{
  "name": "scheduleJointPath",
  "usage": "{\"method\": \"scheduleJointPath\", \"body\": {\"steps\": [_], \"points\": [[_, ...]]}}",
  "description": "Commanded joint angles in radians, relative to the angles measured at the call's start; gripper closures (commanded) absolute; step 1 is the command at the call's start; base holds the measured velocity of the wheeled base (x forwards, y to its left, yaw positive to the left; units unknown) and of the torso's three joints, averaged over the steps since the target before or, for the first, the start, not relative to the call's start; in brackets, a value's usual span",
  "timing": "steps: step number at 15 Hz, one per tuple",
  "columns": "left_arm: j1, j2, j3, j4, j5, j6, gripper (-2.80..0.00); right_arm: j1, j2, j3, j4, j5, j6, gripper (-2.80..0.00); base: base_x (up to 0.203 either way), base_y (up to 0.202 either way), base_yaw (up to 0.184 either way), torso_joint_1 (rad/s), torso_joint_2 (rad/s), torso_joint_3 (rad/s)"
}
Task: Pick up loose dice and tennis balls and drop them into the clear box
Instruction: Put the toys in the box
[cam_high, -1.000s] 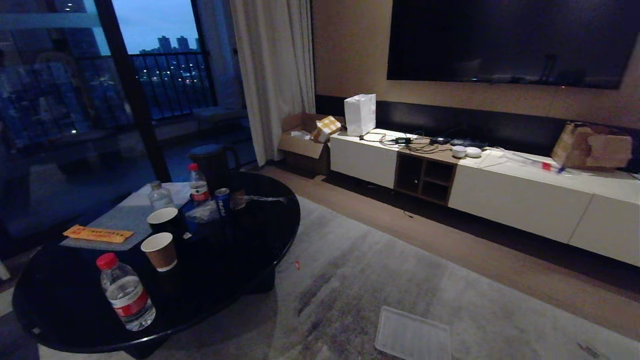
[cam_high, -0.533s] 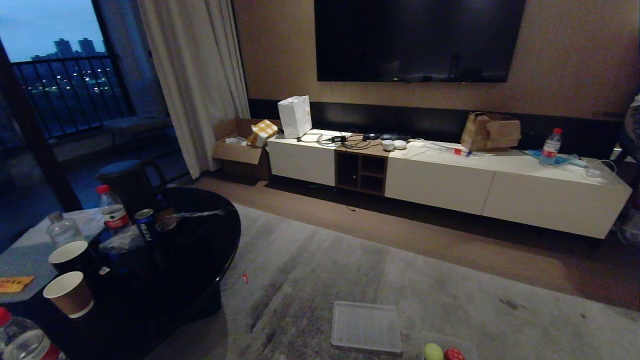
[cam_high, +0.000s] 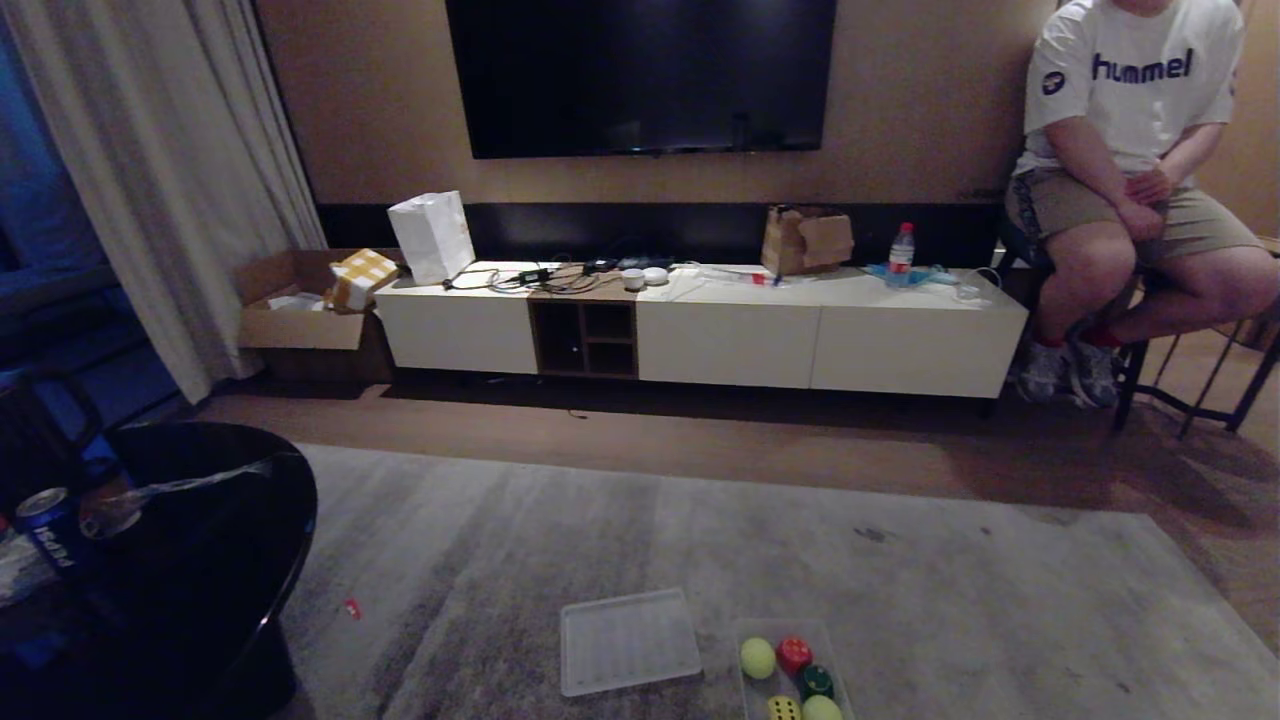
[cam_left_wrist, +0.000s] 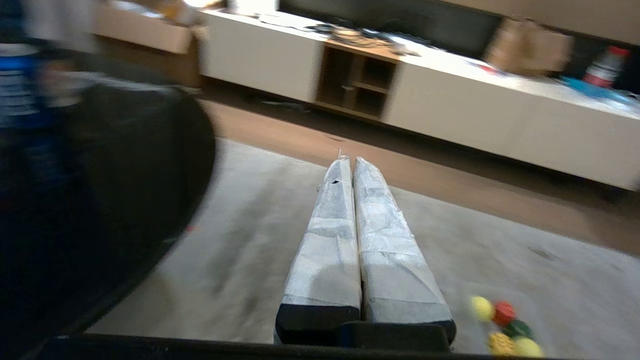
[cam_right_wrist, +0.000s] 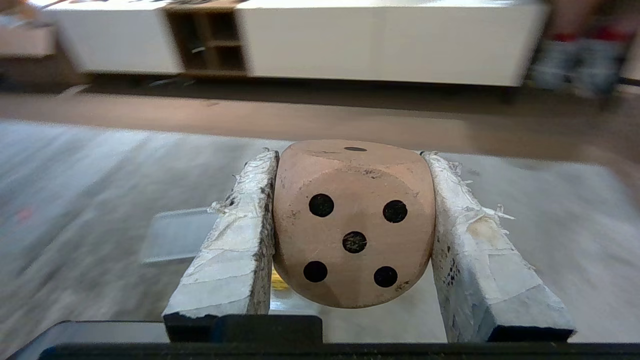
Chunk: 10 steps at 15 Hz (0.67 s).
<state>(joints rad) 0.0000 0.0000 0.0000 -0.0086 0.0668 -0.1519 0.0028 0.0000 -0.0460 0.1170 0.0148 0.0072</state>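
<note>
- A beige die (cam_right_wrist: 354, 225) with dark dots is clamped between the two taped fingers (cam_right_wrist: 230, 250) of the right gripper (cam_right_wrist: 350, 157), filling the centre of the right wrist picture; its five-dot face is turned toward the camera.
- The fingers (cam_left_wrist: 330, 235) of the left gripper (cam_left_wrist: 348, 162) are pressed together with nothing between them, shown in the lower middle of the left wrist picture above the grey rug (cam_left_wrist: 260, 220).
- Neither arm is seen in the head picture.
- The clear box (cam_high: 742, 690) lies on the rug (cam_high: 700, 540) at the bottom edge of the head picture, right of centre, partly cut off by the frame.
- Inside the box are seen a tennis ball (cam_high: 757, 657), a red die (cam_high: 794, 654), a dark green die (cam_high: 817, 681), a yellow die (cam_high: 783, 708) and a second tennis ball (cam_high: 821, 708).
- A flat translucent lid (cam_high: 627, 653) lies just left of the box.
- A black round table (cam_high: 200, 560) is found at the lower left, with a blue can (cam_high: 45, 527) on it.
- A white TV cabinet (cam_high: 700, 325) runs across the middle, under a dark screen (cam_high: 640, 75).
- A seated person (cam_high: 1130, 180) is seen at the upper right.
</note>
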Motion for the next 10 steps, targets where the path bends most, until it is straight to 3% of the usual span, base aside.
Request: {"method": "scheduleJointPath", "body": {"steps": [1, 6, 10], "points": [[0.0, 0.002, 0.0, -0.001, -0.001, 0.0, 0.0, 0.0, 0.002, 0.0, 0.0, -0.001, 0.0, 0.0, 0.003, 0.011, -0.163, -0.021, 0.07, 0.043], [0.0, 0.002, 0.0, -0.001, 0.001, 0.0, 0.0, 0.0, 0.002, 0.0, 0.0, 0.001, 0.0, 0.0, 0.0, 0.006, -0.15, -0.007, 0.02, 0.02], [0.0, 0.002, 0.0, -0.001, 0.001, 0.0, 0.0, 0.0, 0.002, 0.0, 0.0, 0.001, 0.002, 0.0, 0.0, 0.0, -0.016, 0.0, 0.0, 0.001]]}}
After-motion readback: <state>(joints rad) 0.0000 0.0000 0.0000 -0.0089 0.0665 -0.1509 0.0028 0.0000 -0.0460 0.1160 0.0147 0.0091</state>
